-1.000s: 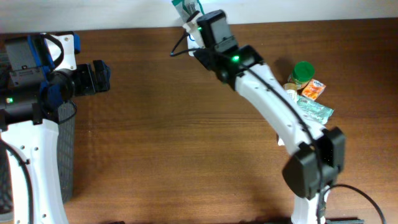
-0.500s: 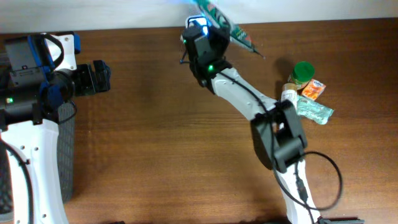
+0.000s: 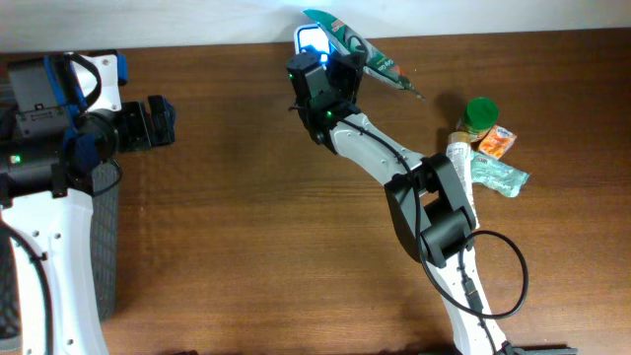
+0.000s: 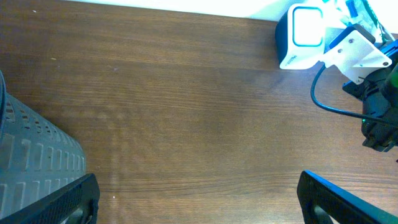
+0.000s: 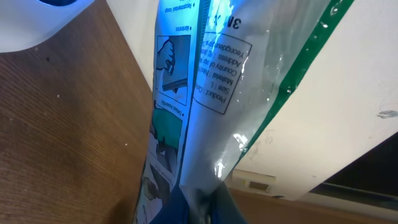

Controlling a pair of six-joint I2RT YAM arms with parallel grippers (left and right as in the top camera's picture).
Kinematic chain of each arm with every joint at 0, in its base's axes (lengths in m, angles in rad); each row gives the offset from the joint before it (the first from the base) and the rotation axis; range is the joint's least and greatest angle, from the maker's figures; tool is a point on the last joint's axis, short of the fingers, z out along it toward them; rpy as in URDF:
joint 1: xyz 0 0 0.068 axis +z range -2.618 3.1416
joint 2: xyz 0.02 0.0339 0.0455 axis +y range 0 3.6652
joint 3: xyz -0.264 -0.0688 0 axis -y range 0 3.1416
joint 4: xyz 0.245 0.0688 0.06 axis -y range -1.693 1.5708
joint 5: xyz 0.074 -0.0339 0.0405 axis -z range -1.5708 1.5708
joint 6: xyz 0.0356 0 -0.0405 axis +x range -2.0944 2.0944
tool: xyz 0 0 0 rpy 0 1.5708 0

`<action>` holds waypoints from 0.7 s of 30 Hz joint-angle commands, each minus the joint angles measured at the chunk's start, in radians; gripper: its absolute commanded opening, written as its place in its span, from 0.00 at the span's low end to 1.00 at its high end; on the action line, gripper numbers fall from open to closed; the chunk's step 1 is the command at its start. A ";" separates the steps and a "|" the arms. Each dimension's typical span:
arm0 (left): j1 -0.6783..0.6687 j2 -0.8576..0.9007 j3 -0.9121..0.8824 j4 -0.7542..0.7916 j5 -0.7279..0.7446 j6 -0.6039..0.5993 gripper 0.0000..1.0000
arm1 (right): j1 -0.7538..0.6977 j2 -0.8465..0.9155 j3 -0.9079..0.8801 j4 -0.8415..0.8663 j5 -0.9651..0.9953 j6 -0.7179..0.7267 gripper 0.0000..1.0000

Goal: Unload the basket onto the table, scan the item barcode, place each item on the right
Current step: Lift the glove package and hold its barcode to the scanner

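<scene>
The item is a clear plastic packet [image 3: 353,41] with green edges and a printed label. My right gripper [image 3: 340,67] is shut on its lower end and holds it up at the table's far edge, right beside the white barcode scanner [image 3: 310,39], which glows blue. In the right wrist view the packet [image 5: 211,93] rises from my right gripper [image 5: 205,208], its label lit blue, with a corner of the scanner [image 5: 37,15] at top left. I cannot make out a barcode. My left gripper [image 3: 163,120] stands open at the left, empty [image 4: 202,205], facing the scanner [image 4: 305,34].
A green-capped bottle [image 3: 480,116], an orange packet [image 3: 496,143], a white tube [image 3: 459,158] and a pale green pouch [image 3: 501,177] lie in a group at the right. A grey perforated bin [image 4: 31,155] stands at the left by the left arm.
The right arm has folded in towards the scanner and turned its wrist. The packet has swung from the gripper's left to its right, spreading out beside the scanner. The left arm has not moved.
</scene>
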 commanded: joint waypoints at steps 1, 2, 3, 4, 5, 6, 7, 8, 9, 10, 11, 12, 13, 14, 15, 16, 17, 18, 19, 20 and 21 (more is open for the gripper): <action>-0.001 -0.008 0.013 0.002 0.011 0.012 0.99 | 0.004 -0.010 0.013 0.002 0.035 0.000 0.04; -0.001 -0.008 0.013 0.002 0.011 0.012 0.99 | 0.004 -0.010 0.013 0.003 0.039 0.000 0.04; -0.001 -0.008 0.013 0.002 0.011 0.012 0.99 | 0.004 -0.010 0.013 0.003 0.043 0.000 0.04; -0.001 -0.008 0.013 0.002 0.011 0.012 0.99 | 0.004 -0.010 0.013 0.002 0.047 0.000 0.04; -0.001 -0.008 0.013 0.002 0.011 0.012 0.99 | 0.004 -0.010 0.013 0.003 0.050 0.000 0.04; -0.001 -0.008 0.013 0.002 0.011 0.012 0.99 | 0.005 -0.010 0.013 0.002 0.051 0.000 0.04; -0.001 -0.008 0.013 0.002 0.011 0.012 0.99 | 0.008 -0.010 0.013 0.003 0.053 0.000 0.04; -0.001 -0.008 0.013 0.002 0.011 0.012 0.99 | 0.010 -0.010 0.013 0.003 0.053 0.000 0.04; -0.001 -0.008 0.013 0.002 0.011 0.012 0.99 | 0.012 -0.010 0.013 0.003 0.053 0.000 0.04; -0.001 -0.008 0.013 0.002 0.011 0.012 0.99 | 0.016 -0.010 0.013 0.003 0.053 0.000 0.04; -0.001 -0.008 0.013 0.002 0.011 0.012 0.99 | 0.018 -0.010 0.013 0.003 0.053 0.000 0.04; -0.001 -0.008 0.013 0.002 0.011 0.012 0.99 | 0.018 -0.010 0.013 0.003 0.054 0.000 0.04; -0.001 -0.008 0.013 0.002 0.011 0.012 0.99 | 0.019 -0.010 0.013 0.003 0.055 0.000 0.04; -0.001 -0.008 0.013 0.002 0.011 0.012 0.99 | 0.019 -0.011 0.013 0.003 0.056 0.001 0.04; -0.001 -0.008 0.013 0.002 0.011 0.012 0.99 | 0.019 -0.012 0.013 0.003 0.058 0.001 0.04; -0.001 -0.008 0.013 0.002 0.011 0.012 0.99 | 0.019 -0.021 0.013 0.003 0.058 0.005 0.04; -0.001 -0.008 0.013 0.002 0.011 0.012 0.99 | 0.019 -0.029 0.013 0.002 0.058 0.016 0.04; -0.001 -0.008 0.013 0.002 0.011 0.012 0.99 | 0.019 -0.040 0.013 0.002 0.057 0.033 0.04; -0.001 -0.008 0.013 0.002 0.011 0.012 0.99 | 0.019 -0.056 0.013 0.002 0.058 0.053 0.04; -0.001 -0.008 0.013 0.002 0.011 0.012 0.99 | 0.019 -0.076 0.013 -0.003 0.057 0.070 0.04; -0.001 -0.008 0.013 0.002 0.011 0.012 0.99 | 0.019 -0.095 0.013 -0.016 0.056 0.084 0.04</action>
